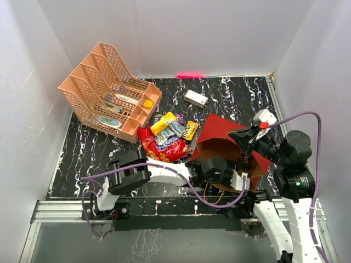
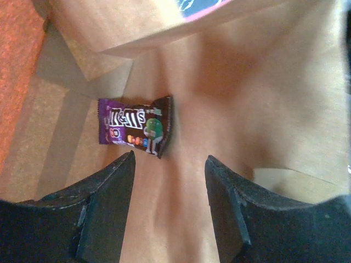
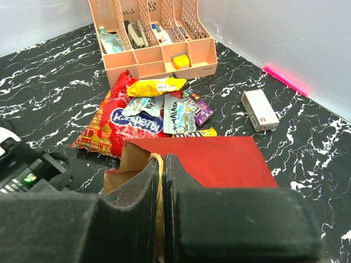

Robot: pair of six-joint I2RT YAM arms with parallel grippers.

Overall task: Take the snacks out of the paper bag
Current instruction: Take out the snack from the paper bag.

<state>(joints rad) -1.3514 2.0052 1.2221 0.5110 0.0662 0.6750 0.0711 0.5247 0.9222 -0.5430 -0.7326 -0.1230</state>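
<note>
Inside the red paper bag (image 3: 219, 159) (brown kraft within), the left gripper (image 2: 170, 164) gapes near a small purple candy packet (image 2: 134, 126); the right gripper (image 3: 163, 170) clenches the bag's handle.

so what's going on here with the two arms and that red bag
The right gripper is shut on the handle of the paper bag, holding it open. The left gripper is open inside the bag, just short of a purple candy packet on the brown lining. The red chip bag and several small packets already lie out on the table.
</note>
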